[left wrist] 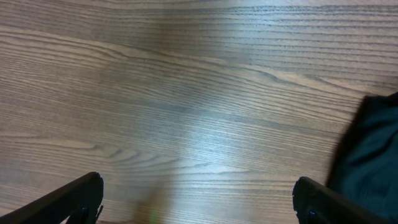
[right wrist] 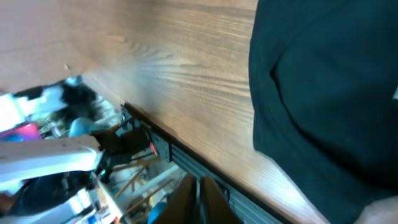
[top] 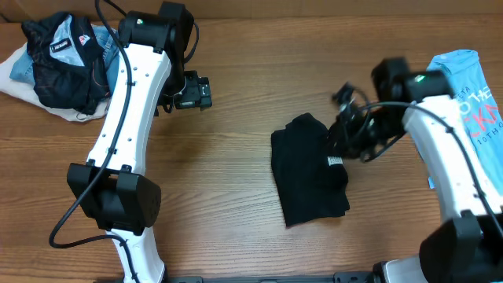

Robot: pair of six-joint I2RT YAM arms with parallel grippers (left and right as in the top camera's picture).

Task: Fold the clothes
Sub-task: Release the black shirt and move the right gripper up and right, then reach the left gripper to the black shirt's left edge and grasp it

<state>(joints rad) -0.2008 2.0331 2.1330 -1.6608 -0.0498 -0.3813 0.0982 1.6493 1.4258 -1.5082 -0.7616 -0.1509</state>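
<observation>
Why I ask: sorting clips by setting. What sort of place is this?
Probably a robotics lab workbench: a white left arm and right arm at a wood-grain table, a black T-shirt laid out, and cluttered gear past the table's edge.

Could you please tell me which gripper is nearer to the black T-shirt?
Right. The right gripper is at the black T-shirt, by its right edge and white label, fingers shut. The left gripper hangs over bare table up and left of it, fingers open, apart.
</observation>
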